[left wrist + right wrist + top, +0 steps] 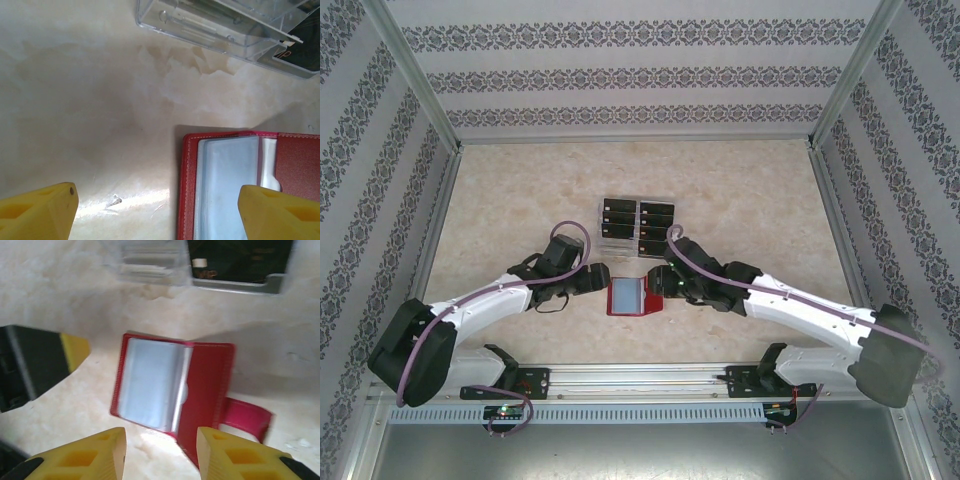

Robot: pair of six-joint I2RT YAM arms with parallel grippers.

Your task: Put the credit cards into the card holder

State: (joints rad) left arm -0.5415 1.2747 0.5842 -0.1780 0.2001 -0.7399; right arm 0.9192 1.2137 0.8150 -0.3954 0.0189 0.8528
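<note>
**Open wallet lies between two open pincers; cards sit in the tray beyond**

Nearest the arm bases, the red wallet (628, 297) lies flat on the pale table (500, 200). It is folded open, with its clear sleeves (227, 185) facing up. Its snap tab (246, 418) sticks out from one edge onto the table.

The left pincer (157, 200) hangs at the wallet's left side with its yellow fingers (37, 212) spread wide and nothing between them. In its own wrist view one finger sits over the sleeves while the other is over bare table.

The right pincer (160, 437) hangs at the wallet's right side, jaws apart and gripping nothing. The wallet's near edge lies below the gap. From this blurred view I cannot tell whether one of its fingers touches the red cover or only hovers over it.

Farther back, apart from the wallet, stands a clear plastic tray (613, 246) with compartments. The black cards (656, 214) lie inside it, several to each side. None is in the wallet or in either pincer.
</note>
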